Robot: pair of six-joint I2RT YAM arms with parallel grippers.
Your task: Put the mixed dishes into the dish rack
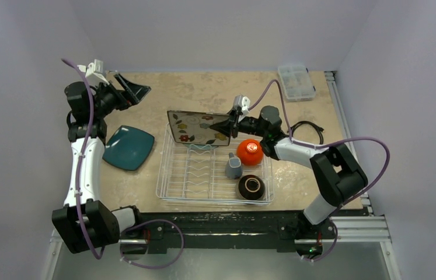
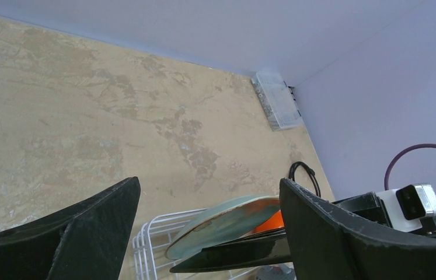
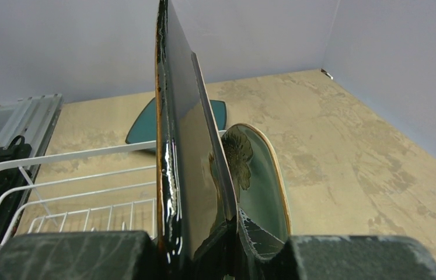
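Note:
My right gripper (image 1: 231,125) is shut on the right edge of the square flower-patterned plate (image 1: 199,128) and holds it tilted on edge over the far side of the dish rack (image 1: 166,186). In the right wrist view the plate (image 3: 171,146) stands edge-on between the jaws (image 3: 215,251). A round pale-teal plate (image 3: 262,181) stands right behind it. The orange bowl (image 1: 250,151), grey cup (image 1: 233,167) and dark brown bowl (image 1: 251,187) sit in the rack's right part. My left gripper (image 1: 131,90) is open and empty, raised at the far left.
A dark teal plate (image 1: 128,147) lies on the table left of the rack. A clear compartment box (image 1: 296,81) sits at the back right. A black coiled cable (image 1: 309,131) lies right of the rack. Walls close in the far and side edges.

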